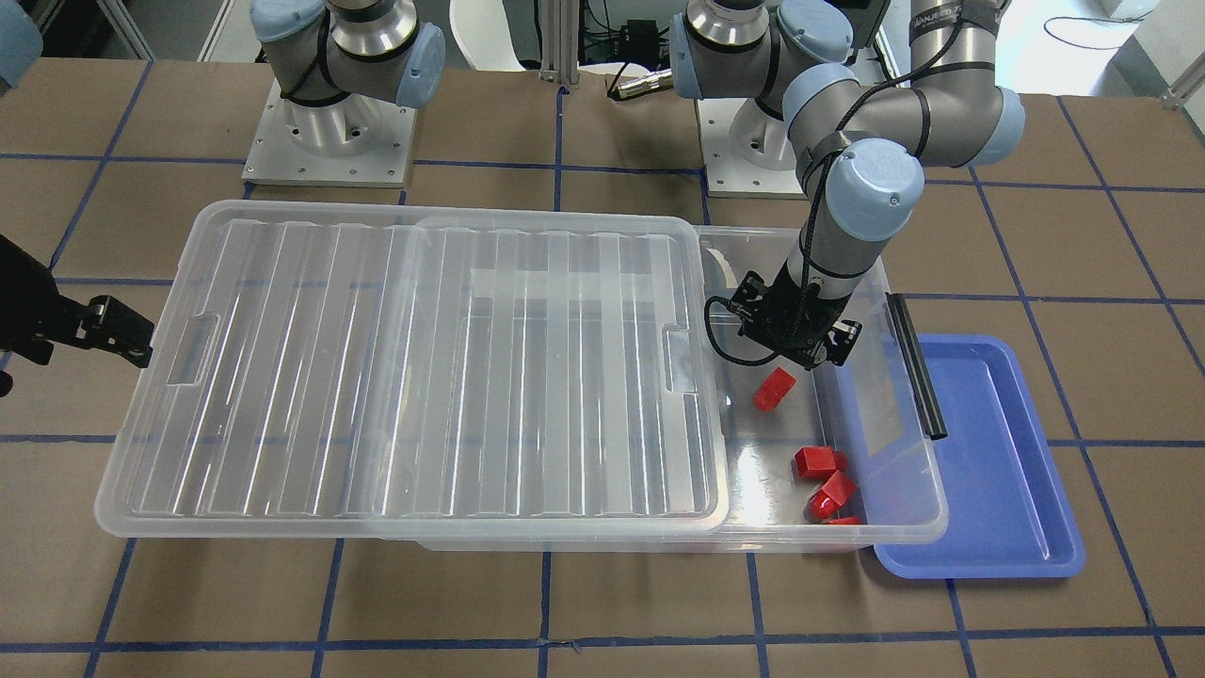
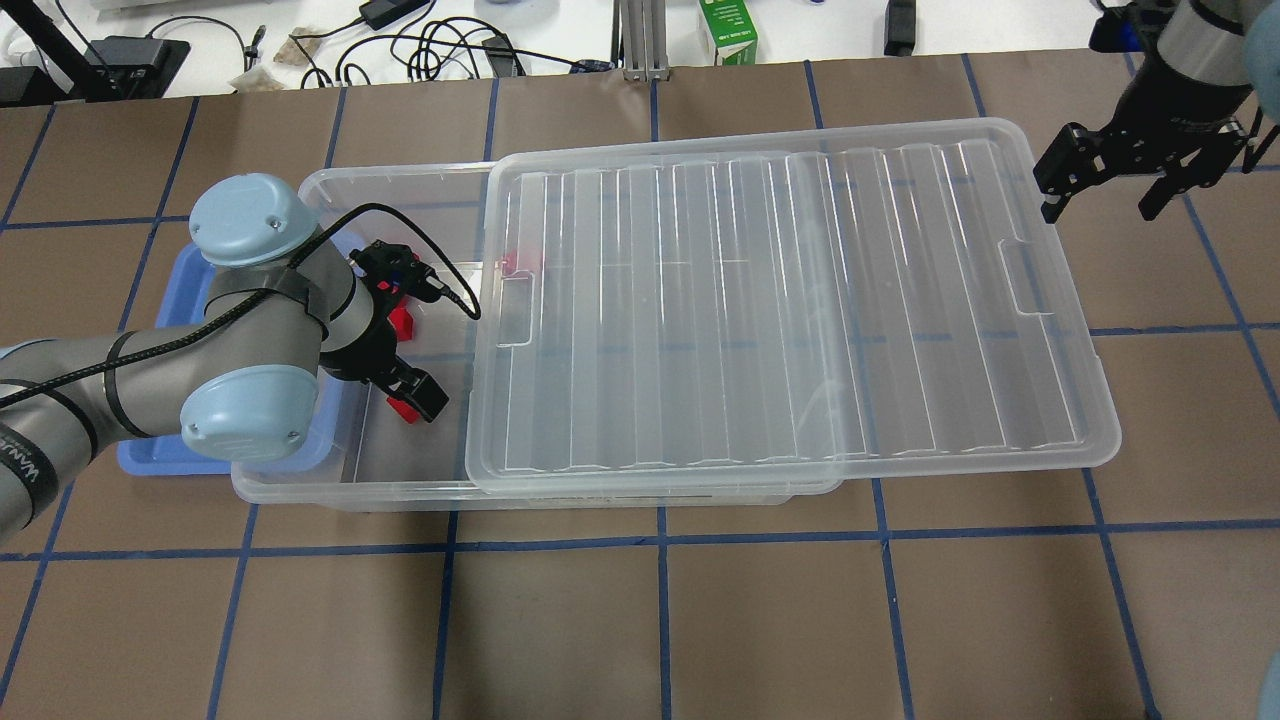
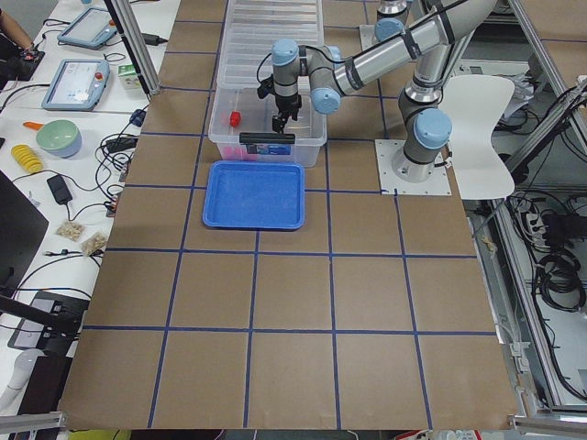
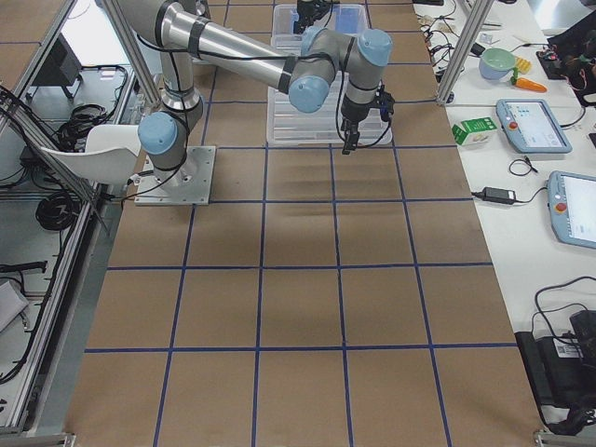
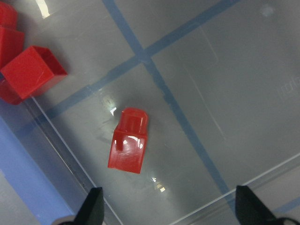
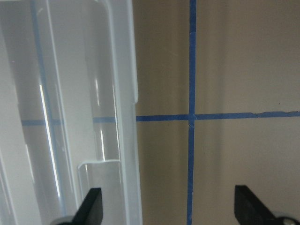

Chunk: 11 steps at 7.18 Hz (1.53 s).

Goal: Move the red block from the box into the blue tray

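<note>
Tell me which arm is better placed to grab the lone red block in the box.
Left. The left claw hangs open over the uncovered end of the box, directly above the red block, with the blue tray just beside. The right claw, also open, is beyond the lid, over the table.

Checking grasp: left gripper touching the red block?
Apart. Left wrist view: red block lies clear of both left gripper fingers, open gap on each side.

Bright red block (image 1: 774, 389) and the other red blocks (image 1: 817, 461) stand out against a clear box (image 1: 819, 541) with a ribbed translucent lid (image 1: 424, 367). The blue tray (image 1: 998, 490) is periwinkle, and the brown surface (image 1: 602, 612) is gridded with dark-blue tape. The left claw (image 1: 800, 361) is black, its arm (image 1: 951, 94) silver-grey with pale-blue caps.
</note>
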### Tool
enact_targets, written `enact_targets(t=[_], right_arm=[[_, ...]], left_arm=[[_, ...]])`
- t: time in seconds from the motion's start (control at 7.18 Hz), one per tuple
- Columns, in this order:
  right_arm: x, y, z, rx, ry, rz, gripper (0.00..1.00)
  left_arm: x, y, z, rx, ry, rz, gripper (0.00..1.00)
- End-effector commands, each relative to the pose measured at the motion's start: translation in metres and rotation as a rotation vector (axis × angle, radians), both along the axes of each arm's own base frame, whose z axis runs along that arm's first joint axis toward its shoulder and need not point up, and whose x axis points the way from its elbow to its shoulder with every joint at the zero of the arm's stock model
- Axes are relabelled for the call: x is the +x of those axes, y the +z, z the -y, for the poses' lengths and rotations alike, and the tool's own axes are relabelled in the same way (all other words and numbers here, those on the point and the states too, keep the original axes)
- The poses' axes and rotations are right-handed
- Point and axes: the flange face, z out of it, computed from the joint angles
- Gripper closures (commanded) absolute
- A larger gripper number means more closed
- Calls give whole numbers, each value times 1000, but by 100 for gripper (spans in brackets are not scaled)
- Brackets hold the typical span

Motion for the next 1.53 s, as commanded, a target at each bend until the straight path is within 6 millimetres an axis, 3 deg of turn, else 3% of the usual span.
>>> enact_targets(t=[0.0,0.28,0.42,0.7,0.84,0.97,1.25,1.39], right_arm=[[12,61,-31,-23,-11,-4,0],[25,103,-68,-65,-14,-14,0],[29,104,-75,-54,-8,-11,0],[30,77,-81,-3,5,-2,0],[30,71,-81,-2,5,6,0],[29,70,-80,-2,4,0,0],[29,67,-79,7,4,3,0],[29,64,-78,9,4,5,0]], left_arm=[[3,-20,-4,3,10,-3,1],[8,-47,-8,-48,19,0,1],[11,-49,-5,-54,22,-3,1],[12,-58,0,-70,26,-1,1],[13,-59,1,-74,25,-1,8],[13,-60,2,-82,30,0,40],[13,-59,3,-85,27,0,71],[13,-57,4,-92,24,1,100]])
